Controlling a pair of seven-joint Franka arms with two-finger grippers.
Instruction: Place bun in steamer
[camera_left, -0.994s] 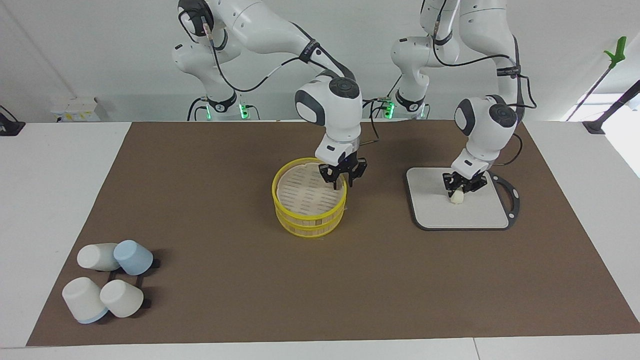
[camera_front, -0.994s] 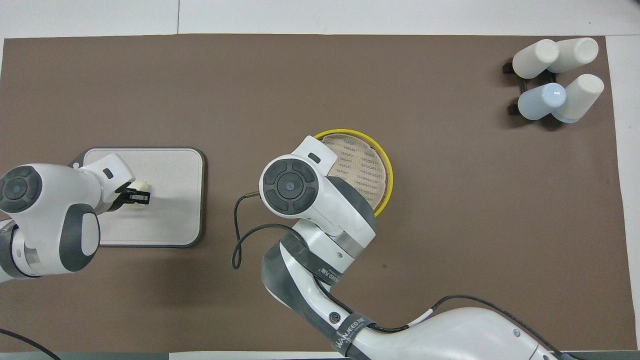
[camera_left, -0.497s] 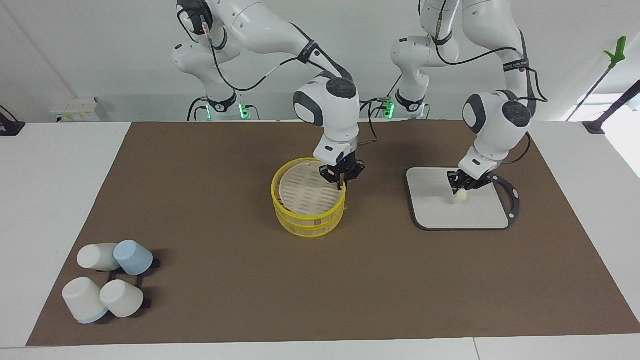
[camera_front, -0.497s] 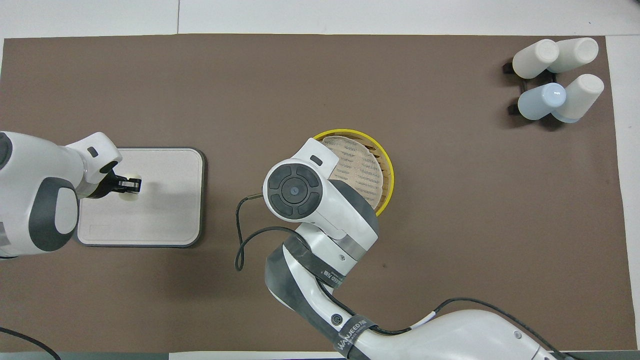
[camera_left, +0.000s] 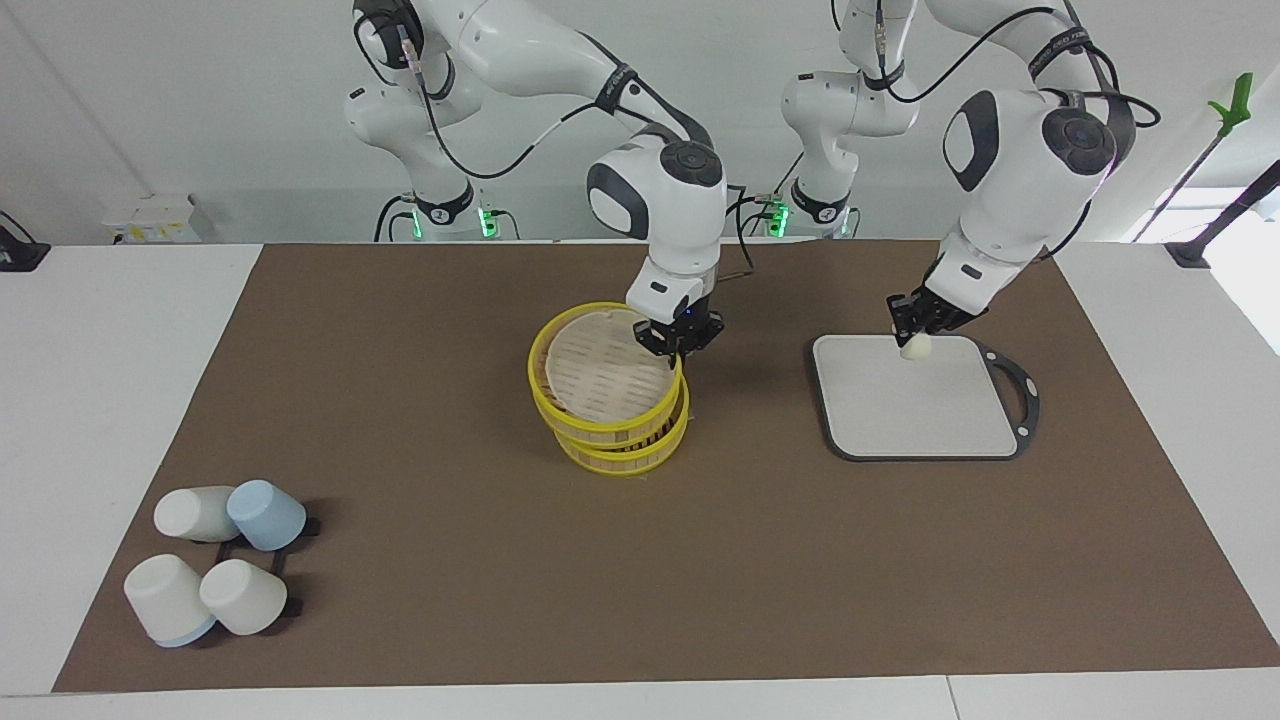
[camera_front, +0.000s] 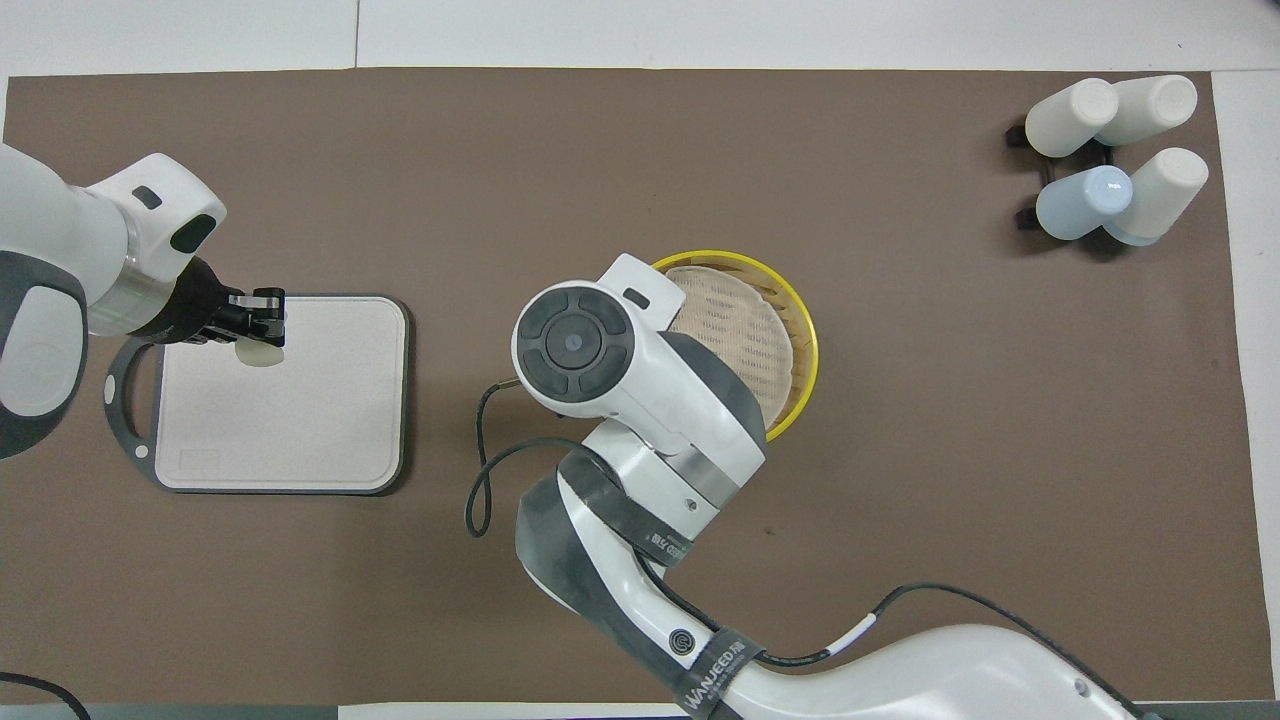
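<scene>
Left pincer (camera_left: 912, 318): clamped on the bun (camera_left: 915, 346), which hangs below its tips in the air over the grey board (camera_left: 915, 420), above the board's half away from the robots.
Bun's handling: it looks soft, light dough; I judge a hard squeeze would dent it and a loose one could let it slip, since it is gripped only at its top. A hold across the rounded middle would be safer.
Right pincer (camera_left: 678, 338): closed on the rim of the steamer's upper basket, which is tipped up off the lower one on the side toward the board.
Upper basket's handling: stiff slatted bamboo, light, probably fine to carry by the rim, though it may swing.
Steamer (camera_left: 622, 445): toward the right arm's end from the board, well apart from it; the upper basket is open, so the opening is free for the bun.
Cups (camera_left: 215, 570): far from the board, at the right arm's end of the bench (camera_left: 460, 600), out of the way.
</scene>
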